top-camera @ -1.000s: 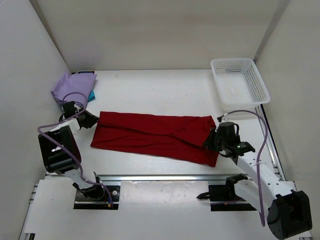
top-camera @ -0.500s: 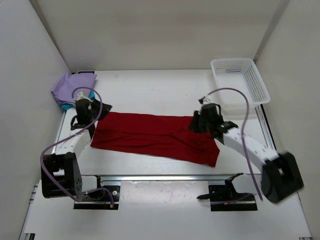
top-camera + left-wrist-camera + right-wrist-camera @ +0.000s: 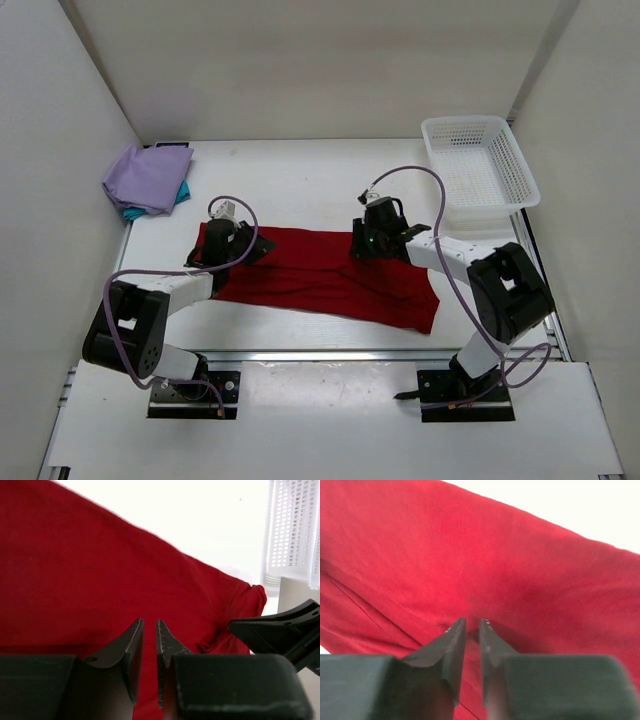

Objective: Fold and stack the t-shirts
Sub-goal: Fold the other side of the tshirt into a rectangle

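**Spotter:** Where's the shirt, nearest first?

**Me:** I've got the deep red soft fabric t-shirt lying as a long band across the middle of the white counter. My left gripper sits low over its left part. My right gripper is at its far edge, toward the right.

**Spotter:** Jaws?

**Me:** Both pairs show only a narrow slit, tips down at the cloth. I can't tell whether either has fabric pinched.

**Spotter:** And the step?

**Me:** I judge it's the next fold. I'd want both pinches level and on the same edge. Then I'd lift together and carry evenly, so the band neither twists nor drags.

**Spotter:** Farther back?

**Me:** In the far left corner the light lavender folded t-shirt lies on the teal t-shirt, whose edge peeks out. At far right is the white plastic mesh basket, well apart from both.
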Controlling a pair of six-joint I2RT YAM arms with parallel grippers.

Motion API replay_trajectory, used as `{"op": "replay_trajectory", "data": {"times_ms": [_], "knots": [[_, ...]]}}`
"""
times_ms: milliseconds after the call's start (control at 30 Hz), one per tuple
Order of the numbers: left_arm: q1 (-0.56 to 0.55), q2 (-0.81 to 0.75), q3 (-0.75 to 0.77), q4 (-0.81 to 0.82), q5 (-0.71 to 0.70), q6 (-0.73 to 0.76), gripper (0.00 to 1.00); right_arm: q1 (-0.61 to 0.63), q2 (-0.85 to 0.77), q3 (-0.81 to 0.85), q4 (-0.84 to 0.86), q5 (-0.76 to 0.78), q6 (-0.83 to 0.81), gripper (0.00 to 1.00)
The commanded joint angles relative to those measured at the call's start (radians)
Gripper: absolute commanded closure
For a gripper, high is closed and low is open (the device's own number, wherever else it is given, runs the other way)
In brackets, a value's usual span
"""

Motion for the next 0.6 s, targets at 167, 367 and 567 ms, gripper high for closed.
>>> {"op": "replay_trajectory", "data": {"times_ms": [167,367,567], "knots": [[0.003,-0.06,-0.05,0.095,0.024,-0.033,0.73,0.104,-0.113,-0.085,-0.039,0.104,0.067,1.0],[-0.01,-0.077,-0.045,0.115,0.03,-0.06,0.73,0.248,-0.205,-0.107,-0.127,0.161,0.197,1.0],[0.037,-0.081,-0.03,0.125,0.063,-0.091,0.73,0.319,-0.283,-0.206,-0.033,0.079,0.273,0.73]]}}
